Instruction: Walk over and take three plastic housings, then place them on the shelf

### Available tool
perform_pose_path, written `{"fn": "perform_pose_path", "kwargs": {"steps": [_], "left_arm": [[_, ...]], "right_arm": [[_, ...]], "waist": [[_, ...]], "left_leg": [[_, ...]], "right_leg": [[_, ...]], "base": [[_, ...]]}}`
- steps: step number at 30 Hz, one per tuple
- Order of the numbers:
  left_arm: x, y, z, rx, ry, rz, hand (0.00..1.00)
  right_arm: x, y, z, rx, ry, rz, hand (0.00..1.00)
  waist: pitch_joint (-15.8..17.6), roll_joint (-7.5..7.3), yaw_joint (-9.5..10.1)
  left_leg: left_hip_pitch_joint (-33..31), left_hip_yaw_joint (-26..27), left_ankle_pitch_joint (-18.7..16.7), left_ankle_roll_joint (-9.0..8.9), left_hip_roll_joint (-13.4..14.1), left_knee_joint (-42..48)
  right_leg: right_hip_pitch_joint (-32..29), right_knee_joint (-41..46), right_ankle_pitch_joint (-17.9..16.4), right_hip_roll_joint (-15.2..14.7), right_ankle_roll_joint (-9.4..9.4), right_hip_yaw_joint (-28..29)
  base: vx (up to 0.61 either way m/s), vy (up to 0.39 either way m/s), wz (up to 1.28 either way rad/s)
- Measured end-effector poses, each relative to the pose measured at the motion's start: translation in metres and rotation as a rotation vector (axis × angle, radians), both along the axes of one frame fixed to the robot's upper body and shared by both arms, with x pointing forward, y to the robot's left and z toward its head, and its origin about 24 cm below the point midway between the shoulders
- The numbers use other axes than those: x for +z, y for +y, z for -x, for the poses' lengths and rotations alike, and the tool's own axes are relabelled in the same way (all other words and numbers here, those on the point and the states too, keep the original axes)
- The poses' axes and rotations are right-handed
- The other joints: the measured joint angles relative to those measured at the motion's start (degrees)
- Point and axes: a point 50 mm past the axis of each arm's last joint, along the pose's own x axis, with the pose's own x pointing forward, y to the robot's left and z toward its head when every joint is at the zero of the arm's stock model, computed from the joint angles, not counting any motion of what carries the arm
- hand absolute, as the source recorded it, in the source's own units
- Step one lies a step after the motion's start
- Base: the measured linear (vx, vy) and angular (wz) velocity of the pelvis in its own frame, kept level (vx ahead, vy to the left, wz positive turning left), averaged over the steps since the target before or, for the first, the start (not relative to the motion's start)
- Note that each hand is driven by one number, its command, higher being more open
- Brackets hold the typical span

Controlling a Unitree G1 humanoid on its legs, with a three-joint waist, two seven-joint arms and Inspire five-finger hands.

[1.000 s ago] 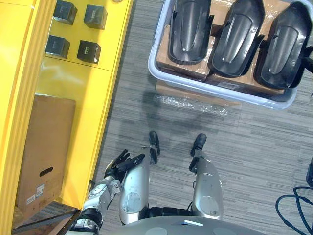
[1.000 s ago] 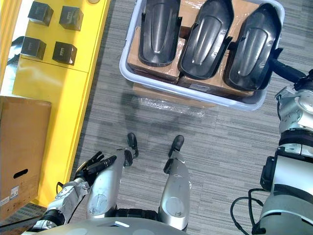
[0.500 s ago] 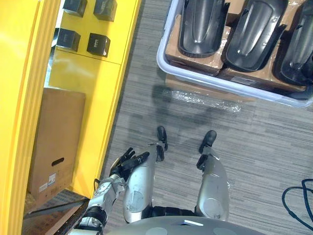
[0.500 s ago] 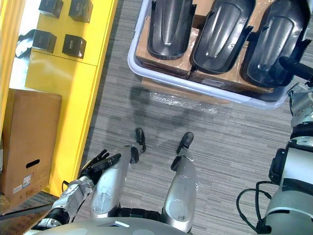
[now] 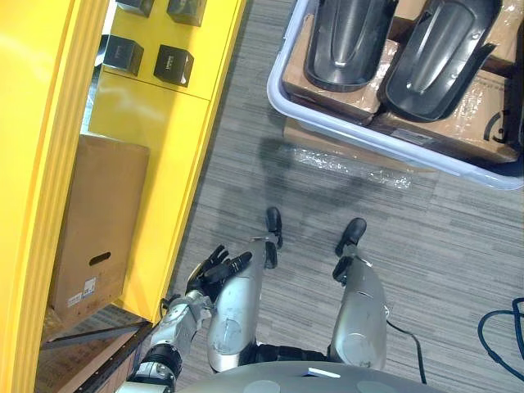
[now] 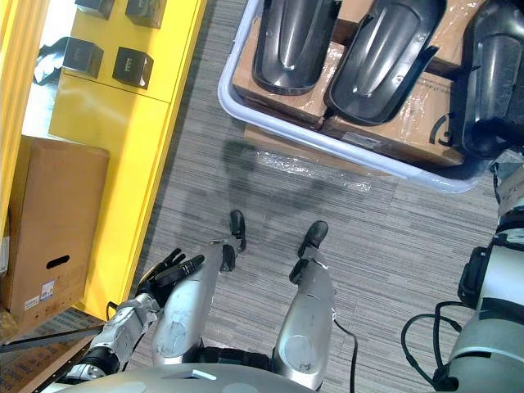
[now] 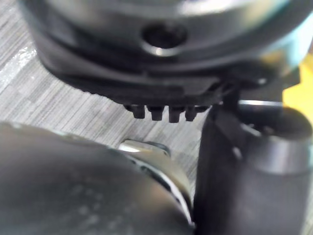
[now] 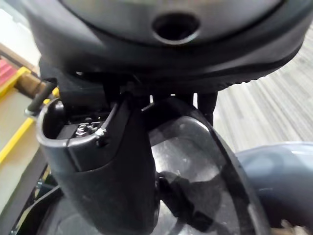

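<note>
Hanging low beside the yellow shelf (image 5: 155,123), the left hand (image 5: 211,270) has straight, relaxed fingers. Two plastic housings (image 5: 348,41) lie in the grey tub (image 5: 275,82). A third housing (image 6: 494,78) sits right at the right hand (image 8: 161,58), and I cannot tell whether that hand grips it.

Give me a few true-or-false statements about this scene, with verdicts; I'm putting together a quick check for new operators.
1. The left robot hand is open and holds nothing. True.
2. The plastic housings lie on the yellow shelf. False: they lie in the pale bin.
3. Several small dark boxes sit on the yellow shelf. True.
4. The brown cardboard box stands inside the bin. False: it stands at the shelf on the robot's left, apart from the bin.
</note>
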Motion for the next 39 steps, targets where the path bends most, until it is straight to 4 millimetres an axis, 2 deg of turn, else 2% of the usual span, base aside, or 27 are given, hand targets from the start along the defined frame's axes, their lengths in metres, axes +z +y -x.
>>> {"fn": "perform_pose_path", "kwargs": {"steps": [4, 6, 8, 14, 18, 19, 21, 22, 24, 26, 28, 30, 31, 32, 33, 35, 38, 39], "left_arm": [[0.000, 0.000, 0.000, -0.001, -0.005, 0.020, 1.00], [-0.005, -0.005, 0.007, 0.078, 0.033, 0.193, 1.00], [-0.008, -0.005, 0.011, 0.127, 0.066, 0.267, 1.00], [-0.015, 0.007, 0.034, 0.169, 0.084, 0.269, 1.00], [-0.015, 0.010, 0.040, 0.175, 0.069, 0.269, 1.00], [-0.012, 0.010, 0.039, 0.173, 0.049, 0.274, 1.00], [-0.011, 0.018, 0.042, 0.189, 0.042, 0.259, 1.00], [-0.010, 0.025, 0.043, 0.196, 0.037, 0.244, 1.00], [-0.004, 0.028, 0.039, 0.192, 0.004, 0.236, 1.00], [0.015, 0.026, 0.021, 0.171, -0.128, 0.264, 1.00], [0.038, 0.020, 0.001, 0.141, -0.261, 0.308, 1.00], [0.075, 0.011, -0.031, 0.064, -0.443, 0.326, 1.00], [0.085, 0.008, -0.038, 0.043, -0.483, 0.330, 1.00], [0.103, 0.000, -0.049, 0.000, -0.561, 0.339, 1.00], [0.112, -0.004, -0.054, -0.025, -0.598, 0.345, 1.00], [0.141, -0.021, -0.068, -0.101, -0.707, 0.365, 1.00], [0.159, -0.042, -0.075, -0.187, -0.758, 0.395, 1.00], [0.161, -0.047, -0.075, -0.203, -0.760, 0.400, 1.00]], "right_arm": [[-0.002, 0.004, -0.005, 0.054, 0.031, 0.014, 0.00], [-0.006, 0.005, -0.005, 0.061, 0.032, 0.000, 0.00], [-0.012, 0.003, -0.003, 0.056, 0.031, -0.019, 0.00], [-0.042, -0.001, 0.009, 0.011, 0.048, -0.091, 0.00], [-0.049, -0.011, 0.024, -0.079, 0.048, -0.034, 0.00], [-0.048, -0.012, 0.026, -0.099, 0.052, 0.011, 0.00], [-0.046, -0.004, 0.022, -0.096, 0.033, 0.116, 0.00], [-0.042, 0.002, 0.020, -0.091, 0.012, 0.188, 0.00], [-0.033, 0.006, 0.022, -0.108, -0.016, 0.291, 0.00], [-0.029, 0.011, 0.027, -0.130, -0.047, 0.394, 0.00], [-0.035, 0.023, 0.024, -0.126, -0.075, 0.434, 0.00], [-0.053, 0.049, 0.018, -0.075, -0.083, 0.487, 0.00], [-0.057, 0.056, 0.016, -0.055, -0.087, 0.504, 0.00], [-0.059, 0.072, 0.014, -0.011, -0.096, 0.550, 0.00], [-0.059, 0.079, 0.013, 0.008, -0.105, 0.579, 0.00], [-0.063, 0.109, 0.012, 0.097, -0.133, 0.653, 0.00], [-0.068, 0.145, 0.010, 0.182, -0.168, 0.731, 0.00], [-0.069, 0.151, 0.010, 0.194, -0.175, 0.749, 0.00]], "waist": [[0.1, -0.12, 0.06], [0.1, -0.22, 0.46], [0.3, -0.50, 0.41], [0.4, -2.47, -0.29], [0.2, -3.00, -0.91], [-0.1, -3.50, -1.35], [-2.1, -5.41, -2.43], [-2.4, -6.29, -3.64], [-3.2, -7.10, -4.12], [-6.0, -7.61, -4.22], [-8.8, -8.52, -4.13], [-13.0, -9.85, -3.64], [-14.1, -10.01, -3.66], [-15.5, -10.11, -3.79], [-15.8, -10.06, -3.90], [-18.5, -10.09, -4.67], [-19.9, -10.08, -5.22], [-20.4, -10.09, -5.24]], "left_leg": [[0.3, -0.1, 0.2, -0.27, 0.3, 0.0], [0.8, -0.1, 0.2, -0.33, 0.3, -0.2], [1.7, -0.5, 0.3, -0.34, 0.3, -0.3], [7.8, -0.6, 1.4, -0.95, -0.5, -5.2], [12.8, -0.5, 2.5, -1.01, -0.9, -8.5], [14.3, -0.5, 2.6, -1.31, -1.0, -9.6], [15.0, -0.6, 3.3, -1.99, -1.0, -11.7], [16.2, -0.7, 3.7, -2.15, -0.9, -12.7], [17.9, -0.6, 4.1, -2.20, -0.9, -13.6], [19.3, -0.4, 4.7, -2.33, -1.2, -15.9], [20.2, -0.2, 4.8, -2.43, -1.2, -17.4], [21.6, 0.3, 4.6, -2.75, -0.8, -18.5], [21.7, 0.3, 4.6, -2.81, -0.8, -18.7], [22.6, 0.6, 4.6, -2.88, -0.8, -19.3], [23.2, 0.7, 4.5, -3.02, -0.8, -19.3], [23.8, 1.0, 4.3, -3.20, -0.8, -19.5], [25.6, 1.6, 4.3, -3.24, -0.8, -20.3], [25.6, 1.7, 4.3, -3.29, -0.8, -20.3]], "right_leg": [[0.0, 0.6, -0.3, 0.1, -0.35, 0.0], [0.5, 0.6, -0.3, 0.1, -0.35, -0.1], [1.8, 0.4, -0.3, 0.2, -0.35, -0.3], [8.3, -4.3, 0.3, 0.6, 0.50, -1.6], [13.5, -8.5, 1.4, 1.4, 1.01, -2.1], [15.2, -10.0, 1.7, 1.7, 1.02, -2.3], [15.6, -12.1, 2.6, 2.4, 0.77, -2.4], [16.9, -13.3, 3.1, 2.7, 0.60, -2.8], [18.3, -14.1, 3.3, 2.9, 0.73, -3.0], [19.5, -16.0, 3.9, 3.2, 0.85, -3.1], [20.3, -17.4, 4.1, 3.5, 0.87, -3.1], [21.3, -18.4, 4.1, 4.1, 0.82, -3.1], [21.3, -18.5, 4.0, 4.2, 0.79, -3.1], [21.9, -18.6, 4.0, 4.2, 0.79, -3.0], [22.5, -18.7, 4.0, 4.2, 0.79, -3.0], [23.0, -19.3, 4.1, 4.2, 0.82, -3.0], [24.1, -19.3, 4.1, 4.3, 0.83, -2.9], [24.1, -19.3, 4.1, 4.3, 0.83, -2.9]], "base": [[-0.03, -0.009, 0.00], [-0.03, -0.007, 0.03], [0.00, 0.003, 0.08], [0.02, 0.008, 0.08], [0.08, -0.006, 0.00], [0.07, -0.012, -0.05], [0.09, -0.020, -0.06], [0.12, -0.034, -0.06], [0.09, -0.024, -0.04], [0.06, -0.004, 0.01], [0.04, -0.010, -0.03], [0.02, -0.023, -0.12], [0.03, -0.022, -0.12], [0.03, -0.016, -0.07], [0.03, -0.004, -0.10], [0.02, 0.006, -0.06], [0.01, 0.000, -0.09], [-0.02, 0.007, -0.07]]}}
